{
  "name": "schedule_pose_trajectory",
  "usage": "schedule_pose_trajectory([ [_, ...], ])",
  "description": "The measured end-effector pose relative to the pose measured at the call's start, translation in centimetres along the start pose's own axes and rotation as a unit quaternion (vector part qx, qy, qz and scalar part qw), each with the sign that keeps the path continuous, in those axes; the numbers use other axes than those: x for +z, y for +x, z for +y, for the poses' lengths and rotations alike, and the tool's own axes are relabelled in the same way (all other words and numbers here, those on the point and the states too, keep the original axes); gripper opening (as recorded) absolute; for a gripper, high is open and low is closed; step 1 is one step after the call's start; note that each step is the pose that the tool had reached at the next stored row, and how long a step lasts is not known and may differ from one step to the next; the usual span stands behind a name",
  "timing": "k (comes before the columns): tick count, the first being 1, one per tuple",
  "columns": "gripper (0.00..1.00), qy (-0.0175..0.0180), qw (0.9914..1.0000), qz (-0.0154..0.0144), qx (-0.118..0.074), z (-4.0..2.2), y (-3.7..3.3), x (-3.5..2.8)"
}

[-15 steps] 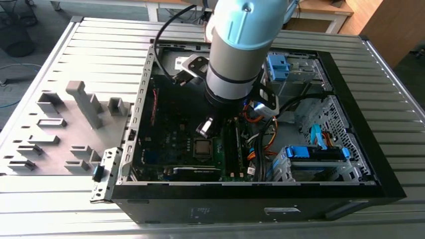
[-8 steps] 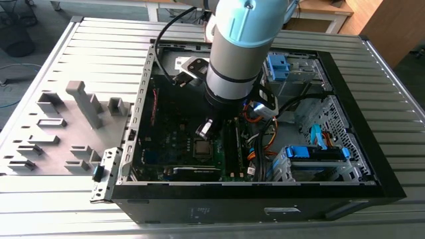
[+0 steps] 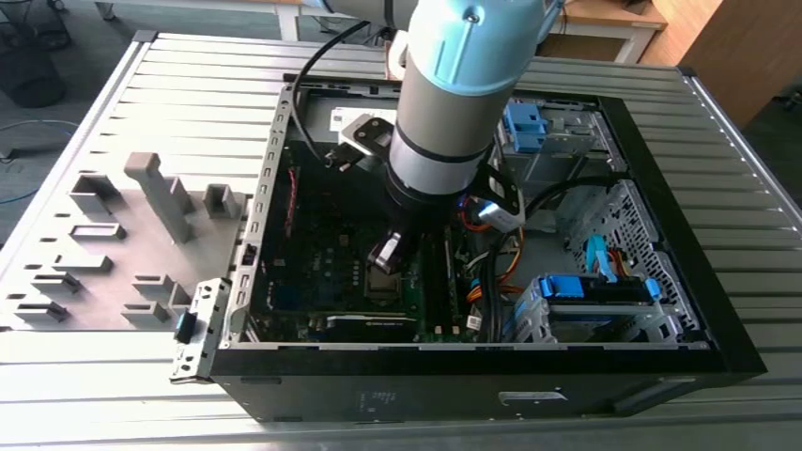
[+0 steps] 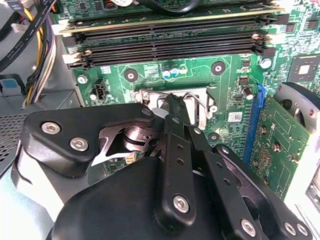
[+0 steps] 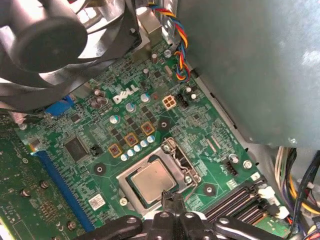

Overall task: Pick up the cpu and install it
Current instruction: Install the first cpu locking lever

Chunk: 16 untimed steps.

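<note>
Jaws look pinched together w/ nothing between them, tips poised over the socket (image 5: 122,176) edge. Cpu (image 5: 150,182) lies flat in that socket, just beside the tips, not gripped. Green motherboard (image 5: 95,150) all around; RAM slots (image 4: 170,47) just beyond, fan (image 5: 45,35) farther off. All inside PC case (image 3: 501,376) on slatted worktop (image 3: 188,85).

Shows a silver-grey tubular arm (image 3: 452,113) with a pale blue cap (image 3: 483,38) and black band (image 3: 430,150), ending in a matte black gripper (image 4: 172,102) of bolted links (image 4: 175,165) with silver screws (image 4: 181,203).
</note>
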<state>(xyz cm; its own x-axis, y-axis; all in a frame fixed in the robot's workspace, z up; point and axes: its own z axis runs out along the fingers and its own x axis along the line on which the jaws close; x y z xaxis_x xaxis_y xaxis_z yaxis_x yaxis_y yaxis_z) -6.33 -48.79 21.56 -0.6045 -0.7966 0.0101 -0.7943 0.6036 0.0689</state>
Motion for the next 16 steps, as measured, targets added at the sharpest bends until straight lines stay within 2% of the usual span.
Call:
schedule_pose_trajectory([
  [8, 0.11, -0.0001, 0.99999, -0.0005, 0.005, -0.06, 0.06, 0.11],
  [16, 0.11, -0.0002, 0.99939, -0.0023, 0.035, -0.16, 0.17, 0.27],
])
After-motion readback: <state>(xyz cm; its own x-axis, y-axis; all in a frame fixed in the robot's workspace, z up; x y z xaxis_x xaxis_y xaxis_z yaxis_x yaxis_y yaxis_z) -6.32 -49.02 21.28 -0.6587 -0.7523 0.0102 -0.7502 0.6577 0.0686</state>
